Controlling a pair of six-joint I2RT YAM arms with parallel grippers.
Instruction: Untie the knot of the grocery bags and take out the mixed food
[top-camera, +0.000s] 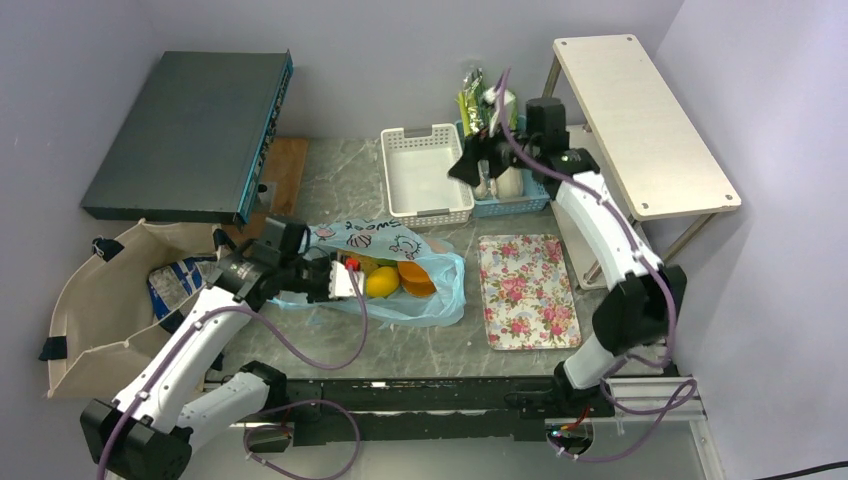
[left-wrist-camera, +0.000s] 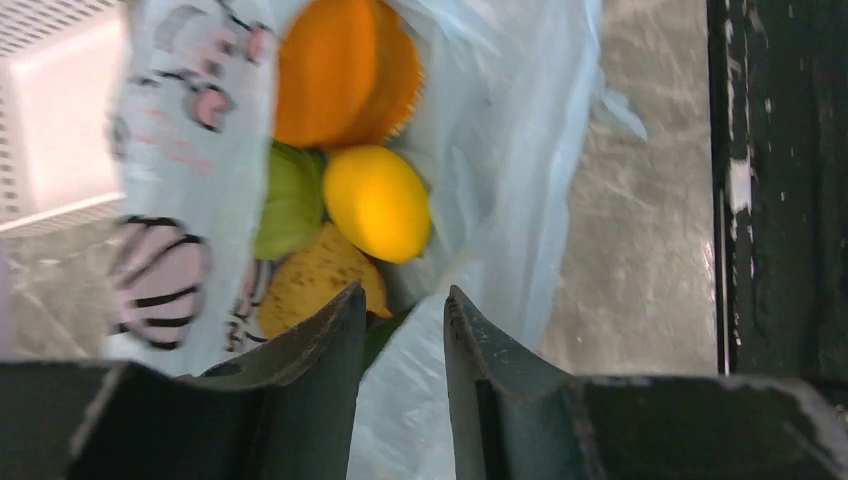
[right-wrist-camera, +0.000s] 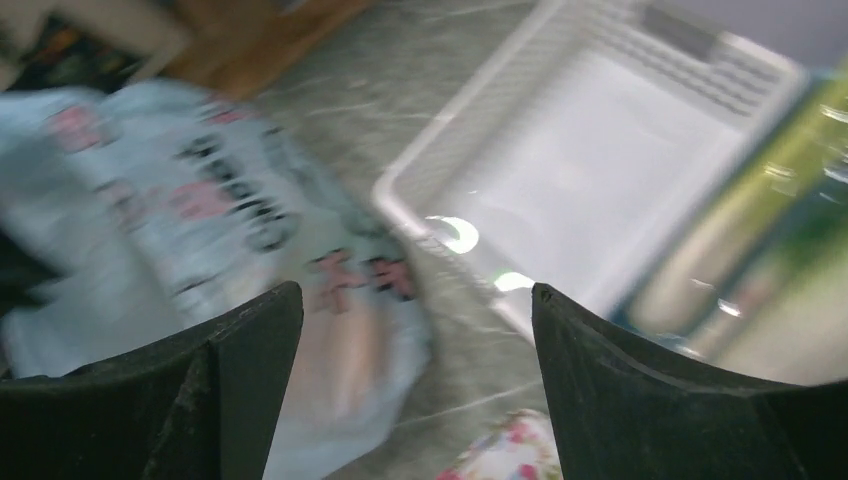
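The light-blue plastic bag (top-camera: 440, 300) lies on the table with its mouth open; no knot shows. Inside it are an orange wedge-like piece, a yellow lemon-like fruit (left-wrist-camera: 378, 202), a green piece (left-wrist-camera: 292, 198) and a spotted yellow piece (left-wrist-camera: 310, 280). My left gripper (top-camera: 340, 281) is at the bag's mouth. Its jaws (left-wrist-camera: 403, 295) are partly open with nothing between them. My right gripper (top-camera: 465, 170) is open and empty, raised by the baskets. The beige canvas tote (top-camera: 90, 300) lies at far left with the blue chip bag (top-camera: 175, 282) in it.
A white basket (top-camera: 425, 175) and a blue basket (top-camera: 525, 198) holding green stalks (top-camera: 474, 100) stand at the back. A floral tray (top-camera: 527, 290) lies right of the bag. A dark box (top-camera: 190, 135) and a wooden board (top-camera: 288, 165) are at back left, a shelf (top-camera: 640, 120) at right.
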